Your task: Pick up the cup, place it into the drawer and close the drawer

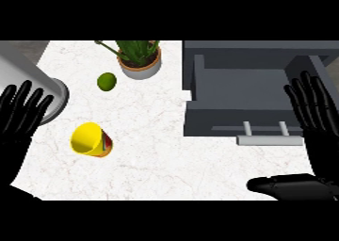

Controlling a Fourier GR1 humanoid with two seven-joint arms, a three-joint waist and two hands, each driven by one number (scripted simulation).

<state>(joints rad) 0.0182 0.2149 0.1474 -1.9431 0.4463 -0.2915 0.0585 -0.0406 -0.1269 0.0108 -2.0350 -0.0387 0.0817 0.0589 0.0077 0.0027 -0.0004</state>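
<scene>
- The cup [89, 139] stands upright on the white counter [165, 160], near the left edge, its yellow mouth turned up; nothing touches it.
- The drawer [245, 96] stands pulled open at the counter's right side, its grey inside bare, with the handle [268, 139] on its front toward the near edge.
- The left hand [18, 113] shows at the left edge, fingers straight and spread, pointing up; it holds nothing and is apart from the cup.
- The right hand [318, 117] is over the drawer's right side, fingers straight and spread, thumb out low near the near edge; it holds nothing.
- A lime [106, 81] lies toward the far edge, beyond the cup.
- A potted plant [139, 59] stands at the far edge, just left of the drawer.
- A grey cylinder [33, 89] sits at the far left corner.
</scene>
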